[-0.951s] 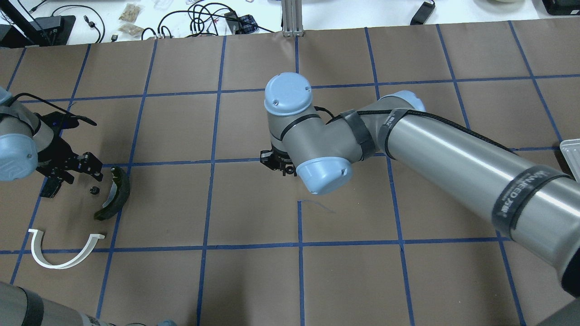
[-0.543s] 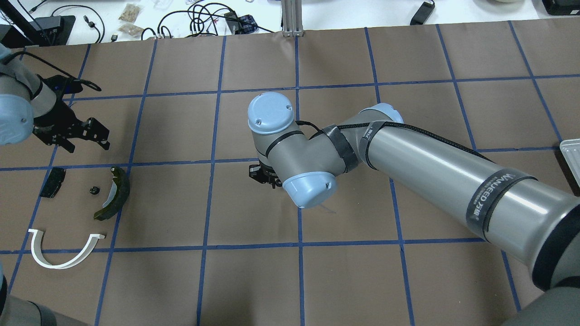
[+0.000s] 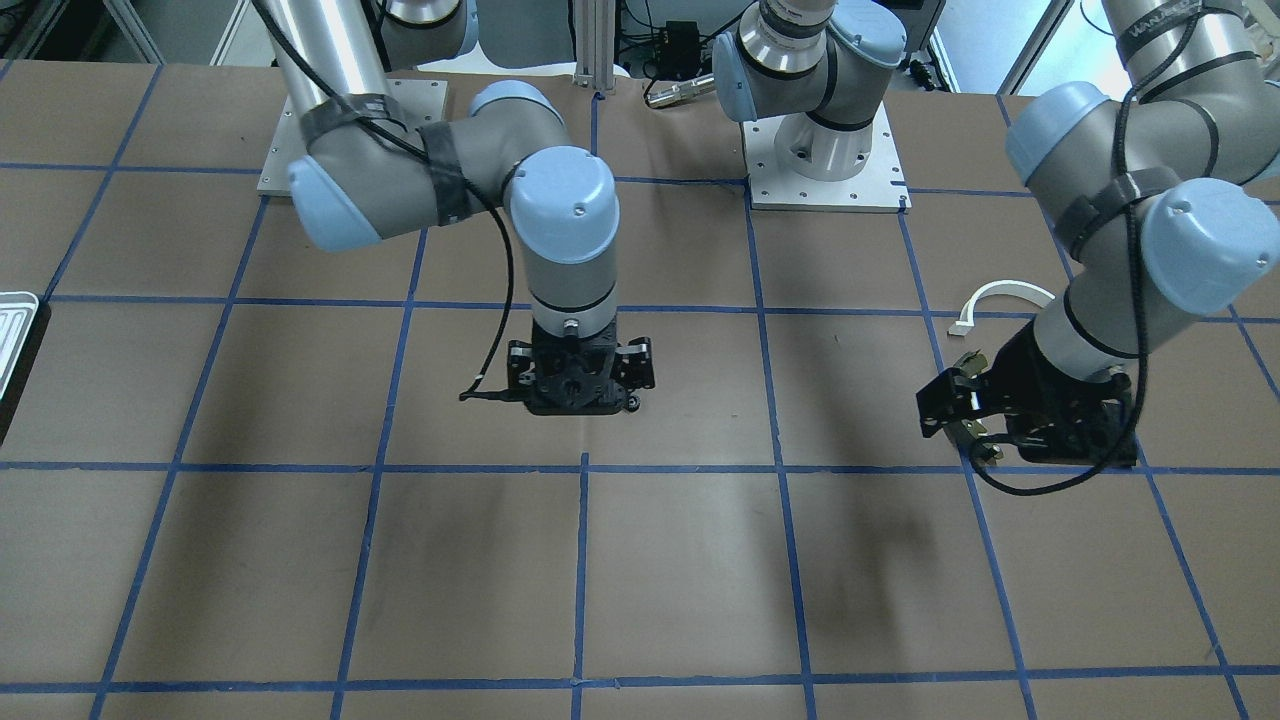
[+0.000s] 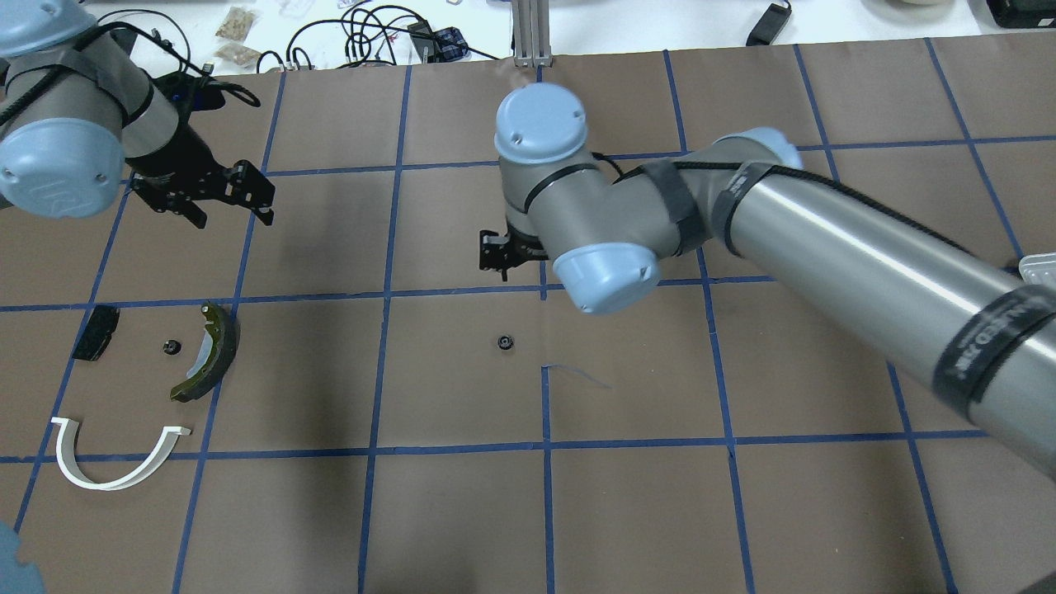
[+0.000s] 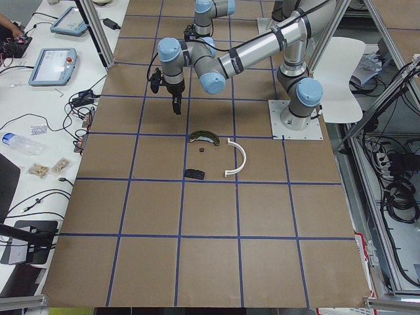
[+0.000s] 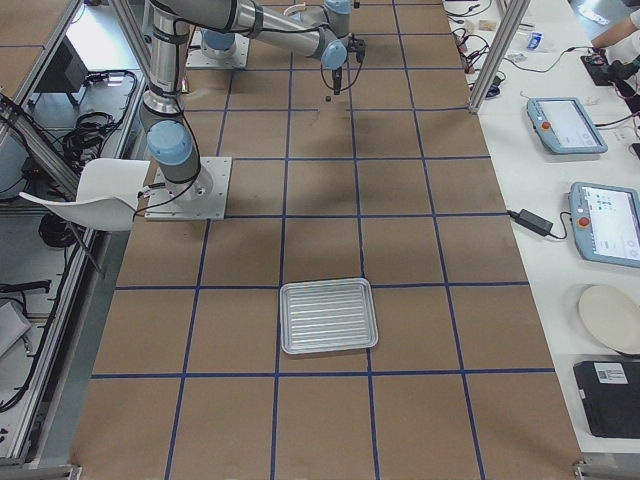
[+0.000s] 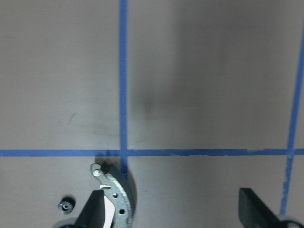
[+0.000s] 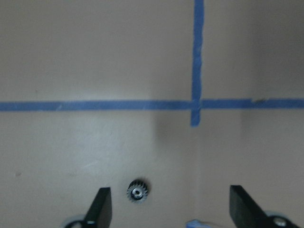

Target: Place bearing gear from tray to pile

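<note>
A small dark bearing gear [image 4: 504, 341] lies alone on the brown paper mid-table; it also shows in the right wrist view [image 8: 137, 190]. My right gripper [image 4: 497, 252] hangs open and empty just beyond it [image 8: 168, 202]. The pile is at the left: olive brake shoe [image 4: 206, 352], black pad [image 4: 93, 332], white arch bracket [image 4: 115, 458] and another small gear [image 4: 171, 347]. My left gripper [image 4: 233, 216] is open and empty, raised beyond the pile; its wrist view shows the brake shoe [image 7: 116, 190] and that gear [image 7: 64, 205]. The ribbed tray [image 6: 328, 316] holds nothing.
The tray's corner [image 4: 1038, 268] shows at the overhead view's right edge, far from both grippers. Cables and small items lie on the white bench [image 4: 371, 33] past the far table edge. The right arm's long forearm [image 4: 866, 272] spans the right half of the table.
My left gripper has lifted off the pile and moved toward the far edge. My right gripper has drawn back, and a gear now lies uncovered where it was.
</note>
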